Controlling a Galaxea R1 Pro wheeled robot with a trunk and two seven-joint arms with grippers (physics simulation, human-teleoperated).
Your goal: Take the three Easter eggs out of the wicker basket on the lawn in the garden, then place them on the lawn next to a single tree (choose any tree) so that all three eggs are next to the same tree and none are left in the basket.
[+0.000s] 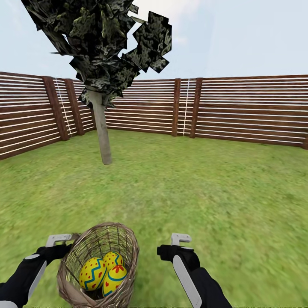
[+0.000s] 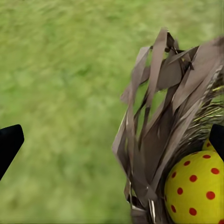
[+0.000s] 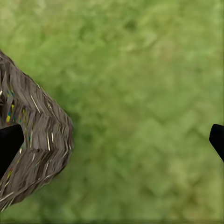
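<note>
On the far left of the head view stood a brown slatted fence (image 1: 30,115), and just in from it the tree (image 1: 102,132), its straight grey-beige trunk rising from the lawn (image 1: 205,192) under dark, jagged foliage. The tree was well apart from the robot, across open grass.

Low in the foreground, the left pincer (image 1: 60,240) hovered just beside the rim of the wicker basket (image 1: 77,250). In the left wrist view its dark fingertips (image 2: 9,144) sat at opposite edges of the picture, so it was spread wide and held nothing, with one fingertip over the basket's opening.

The basket stood on the grass between the two arms. All three Easter eggs (image 1: 105,273) lay inside it, touching one another: yellow with blue zigzags and red dots. One dotted egg showed in the basket's opening in the left wrist view.

To the right, the right pincer (image 1: 179,240) hung near the basket, also spread wide and empty, over bare grass.

By this showing, the task had hardly begun: no egg was out, and all three were left to lift and carry to the tree.
</note>
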